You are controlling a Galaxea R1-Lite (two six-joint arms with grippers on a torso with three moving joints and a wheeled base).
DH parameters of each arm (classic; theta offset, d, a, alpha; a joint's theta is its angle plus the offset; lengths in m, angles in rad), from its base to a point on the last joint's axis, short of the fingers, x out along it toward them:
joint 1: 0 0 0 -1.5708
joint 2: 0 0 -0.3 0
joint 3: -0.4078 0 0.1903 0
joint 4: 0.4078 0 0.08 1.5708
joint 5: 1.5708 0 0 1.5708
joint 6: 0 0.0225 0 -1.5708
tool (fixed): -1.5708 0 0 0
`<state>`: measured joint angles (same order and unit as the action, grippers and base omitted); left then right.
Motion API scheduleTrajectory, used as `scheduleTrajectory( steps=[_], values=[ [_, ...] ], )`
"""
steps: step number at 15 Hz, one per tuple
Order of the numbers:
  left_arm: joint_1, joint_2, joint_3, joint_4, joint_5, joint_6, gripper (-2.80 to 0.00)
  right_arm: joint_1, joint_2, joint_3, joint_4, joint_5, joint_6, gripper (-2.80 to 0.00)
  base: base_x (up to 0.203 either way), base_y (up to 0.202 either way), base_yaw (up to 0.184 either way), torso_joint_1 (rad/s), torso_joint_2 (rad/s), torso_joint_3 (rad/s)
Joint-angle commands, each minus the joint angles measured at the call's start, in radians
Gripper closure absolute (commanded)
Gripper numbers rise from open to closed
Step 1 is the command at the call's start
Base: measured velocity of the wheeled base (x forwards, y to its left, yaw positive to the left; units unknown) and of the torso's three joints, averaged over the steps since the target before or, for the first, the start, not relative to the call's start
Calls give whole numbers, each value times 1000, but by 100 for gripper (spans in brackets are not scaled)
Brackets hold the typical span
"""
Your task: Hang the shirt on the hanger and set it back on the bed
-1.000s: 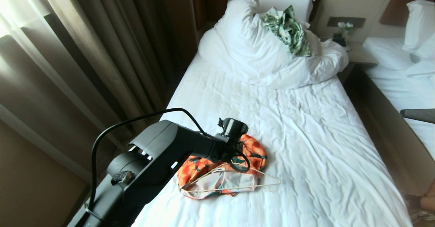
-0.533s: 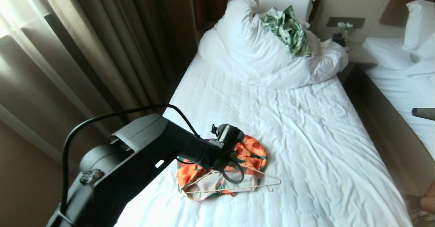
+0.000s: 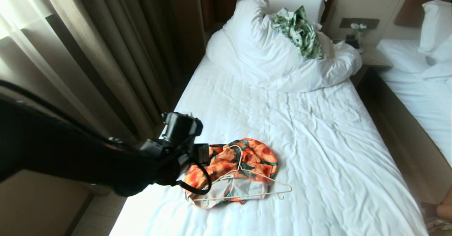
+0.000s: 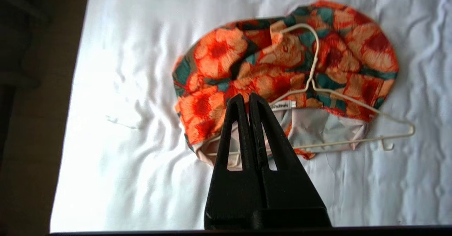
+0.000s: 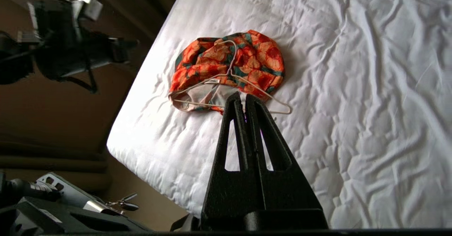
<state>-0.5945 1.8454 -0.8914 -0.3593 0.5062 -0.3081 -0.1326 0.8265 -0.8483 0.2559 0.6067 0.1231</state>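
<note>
Your left gripper hangs empty, fingers pressed together. Your right gripper is likewise closed and holds nothing.

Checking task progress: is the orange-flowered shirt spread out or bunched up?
Bunched: the orange-flowered shirt lies crumpled, pale inside showing, under the cream wire hanger.

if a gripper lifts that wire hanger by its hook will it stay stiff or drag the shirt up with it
The hanger looks thin and light, probably springy. One shoulder seems tucked inside the crumpled shirt, so the floppy cloth would likely rise and sag with it.
</note>
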Motion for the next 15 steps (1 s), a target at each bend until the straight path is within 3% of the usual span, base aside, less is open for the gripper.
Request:
scheduleTrajectory(
  steps=[1, 4, 6, 12, 15],
  values=[
    [33, -272, 79, -9, 7, 7, 0, -2, -148, 40, 5, -7, -1, 0, 0, 0, 0, 0, 0, 0],
    [144, -588, 172, -18, 20, 74, 0, -5, -303, 66, 90, -76, -6, 0, 0, 0, 0, 0, 0, 0],
    [220, -771, 192, 8, 27, 113, 0, -5, -366, 66, 216, -89, -6, 0, 0, 0, 0, 0, 0, 0],
    [478, -1272, 199, 271, 33, 142, 0, 85, -456, 120, 332, -88, -2, 0, 0, 0, 0, 0, 0, 0],
    [539, -1475, 238, 412, 6, 149, 0, 96, -491, 184, 329, -91, -2, 0, 0, 0, 0, 0, 0, 0]
  ],
)
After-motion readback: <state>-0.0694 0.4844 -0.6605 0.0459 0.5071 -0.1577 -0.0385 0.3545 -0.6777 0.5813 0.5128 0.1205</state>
